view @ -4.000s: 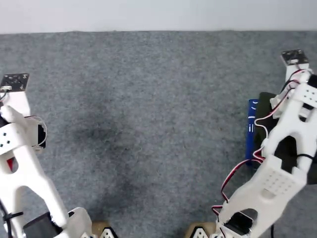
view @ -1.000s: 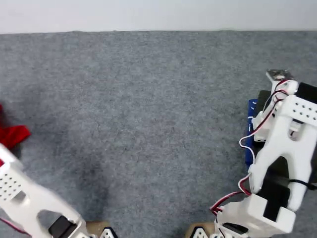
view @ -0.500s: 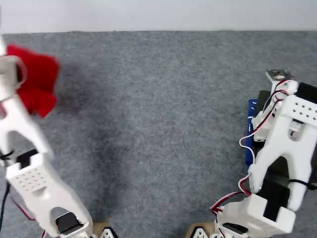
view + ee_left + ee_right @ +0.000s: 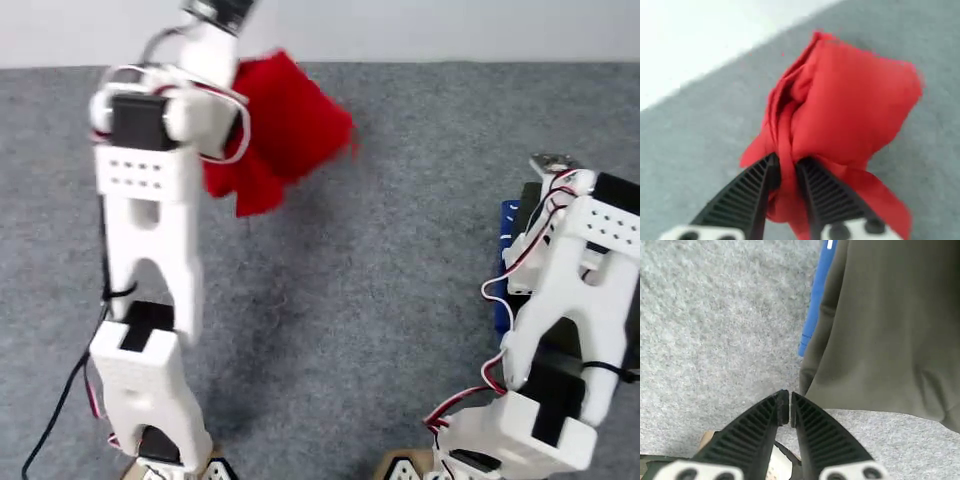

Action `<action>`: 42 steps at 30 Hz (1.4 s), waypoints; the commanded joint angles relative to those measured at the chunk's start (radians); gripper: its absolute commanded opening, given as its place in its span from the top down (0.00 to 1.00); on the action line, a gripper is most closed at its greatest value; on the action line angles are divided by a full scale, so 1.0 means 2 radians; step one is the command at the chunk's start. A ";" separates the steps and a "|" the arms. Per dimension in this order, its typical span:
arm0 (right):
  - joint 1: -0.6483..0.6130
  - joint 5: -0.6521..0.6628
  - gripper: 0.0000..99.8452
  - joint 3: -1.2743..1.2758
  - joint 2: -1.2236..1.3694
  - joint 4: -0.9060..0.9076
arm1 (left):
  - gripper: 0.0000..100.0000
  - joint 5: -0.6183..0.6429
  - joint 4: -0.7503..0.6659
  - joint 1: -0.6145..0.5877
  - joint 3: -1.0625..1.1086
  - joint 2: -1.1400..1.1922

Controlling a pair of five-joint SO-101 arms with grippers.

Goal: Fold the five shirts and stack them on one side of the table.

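**A:** Grey felty table top [image 4: 400, 300], white wall [image 4: 450, 30] along the far edge, that's the whole setting. What's the red blob up around 11 o'clock?

**B:** That's the red shirt [image 4: 290, 130], all scrunched up. The left gripper [image 4: 785, 167] has its jaws pinched on a twisted rope of the fabric, and the rest balloons out past the tips. It looks to me like it's held up off the table. It's grabbed by a random bunch rather than a hem or shoulder, so my guess is it's only being carried in to get spread out, not folded yet.

**A:** And the other side?

**B:** Over at 3 o'clock there's the pile: an olive shirt [image 4: 890, 315] lying flat on a blue shirt [image 4: 817, 305], whose edge pokes out on the side toward the middle. Makes sense as the stacking side, since it keeps finished ones away from the working area. The right gripper [image 4: 790, 402] hangs just beside the pile's edge with its jaws pressed together on nothing, not touching the cloth as far as I can tell.

**A:** So how far along?

**B:** I count two folded and one in the air. If there's more under the olive one, I can't see it.
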 commanded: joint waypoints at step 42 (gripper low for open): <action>-0.617 -0.073 0.81 -0.347 0.280 -0.014 | 0.85 0.006 0.009 -0.414 0.290 -0.038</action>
